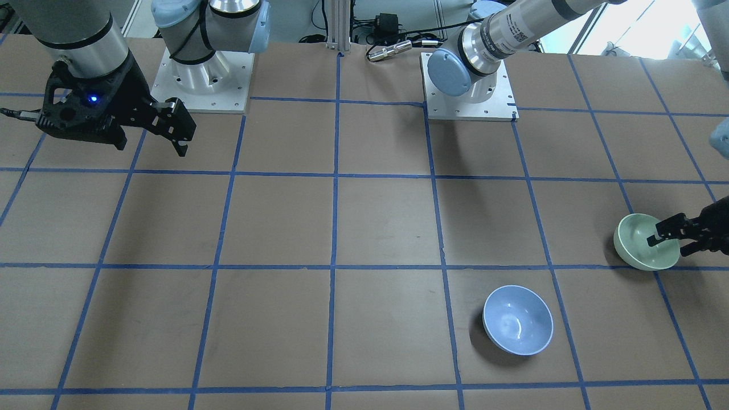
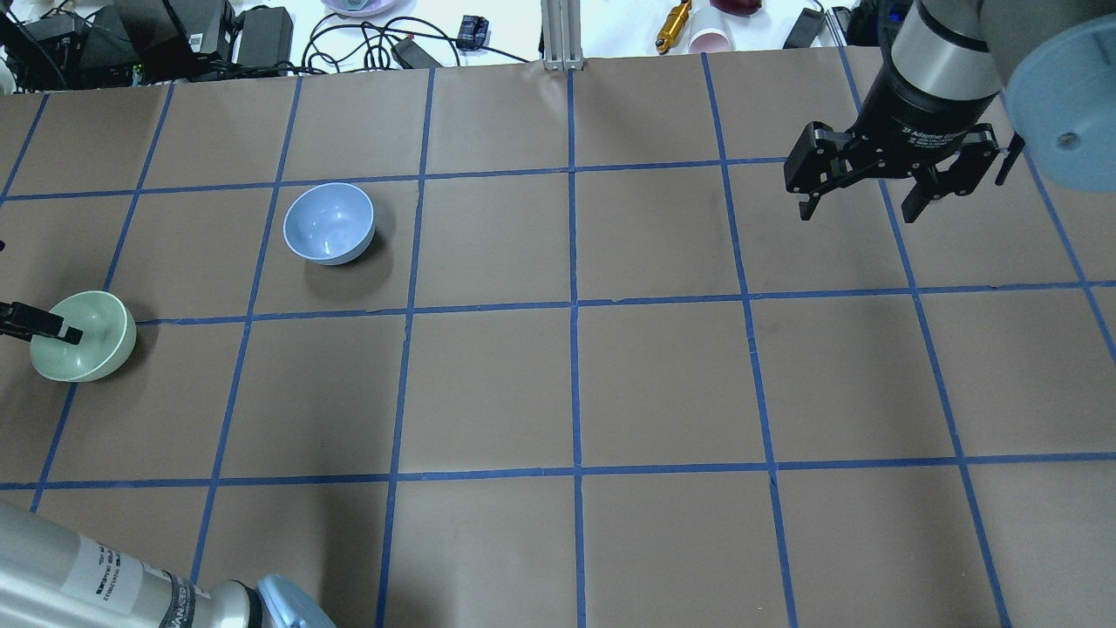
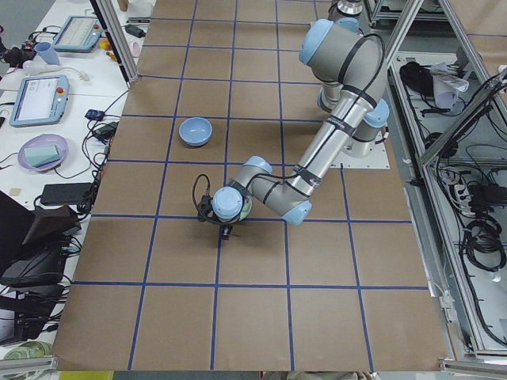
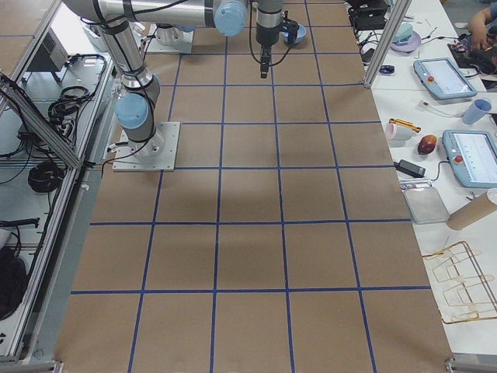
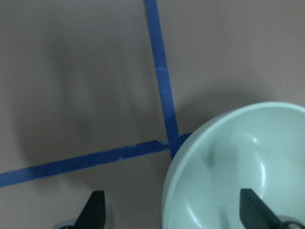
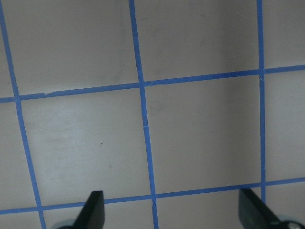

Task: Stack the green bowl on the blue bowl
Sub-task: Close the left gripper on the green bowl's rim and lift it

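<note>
Two bowls: one green bowl [image 1: 634, 244], one blue bowl [image 1: 517, 320], apart.

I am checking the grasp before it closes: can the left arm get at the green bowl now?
Probably yes. The left gripper is at the green bowl, jaws open astride its rim, one finger inside and one outside. The blue bowl stands well apart.

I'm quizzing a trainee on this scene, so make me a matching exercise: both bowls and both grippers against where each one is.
1. green bowl
2. blue bowl
3. left gripper
4. right gripper

A. open, above bare table
B. open, astride a bowl's rim
C. empty, nothing touching it
D. has one gripper finger inside it

Pairs: 1-D, 2-C, 3-B, 4-A
</note>
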`<state>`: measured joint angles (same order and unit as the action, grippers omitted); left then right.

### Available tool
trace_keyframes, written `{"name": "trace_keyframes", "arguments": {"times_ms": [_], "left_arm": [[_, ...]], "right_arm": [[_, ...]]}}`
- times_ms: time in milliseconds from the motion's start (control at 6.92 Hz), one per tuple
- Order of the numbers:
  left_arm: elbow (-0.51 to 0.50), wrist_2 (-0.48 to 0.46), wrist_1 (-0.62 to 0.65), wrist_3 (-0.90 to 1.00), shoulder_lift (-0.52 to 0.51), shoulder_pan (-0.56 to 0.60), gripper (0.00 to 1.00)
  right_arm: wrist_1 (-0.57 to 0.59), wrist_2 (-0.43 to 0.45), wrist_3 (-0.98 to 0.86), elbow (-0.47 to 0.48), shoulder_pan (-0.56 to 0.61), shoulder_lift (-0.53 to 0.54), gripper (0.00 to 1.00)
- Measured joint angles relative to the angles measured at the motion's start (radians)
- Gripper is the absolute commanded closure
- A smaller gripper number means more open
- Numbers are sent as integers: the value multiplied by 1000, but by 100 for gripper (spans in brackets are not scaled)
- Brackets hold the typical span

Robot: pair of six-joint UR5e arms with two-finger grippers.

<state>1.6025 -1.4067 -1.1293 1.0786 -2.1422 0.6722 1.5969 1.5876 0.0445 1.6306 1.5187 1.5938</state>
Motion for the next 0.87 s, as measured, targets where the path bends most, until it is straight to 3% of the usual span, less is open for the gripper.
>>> {"name": "trace_keyframes", "arguments": {"times_ms": [289, 722, 867], "left_arm": [[9, -5, -1, -7, -4, -1, 3], [25, -5, -3, -20, -8, -1, 65], [27, -5, -4, -31, -8, 0, 73]], "right_arm": [[0, 0, 0, 0, 0, 0, 0], [0, 0, 0, 0, 0, 0, 0], [0, 0, 0, 0, 0, 0, 0]]}}
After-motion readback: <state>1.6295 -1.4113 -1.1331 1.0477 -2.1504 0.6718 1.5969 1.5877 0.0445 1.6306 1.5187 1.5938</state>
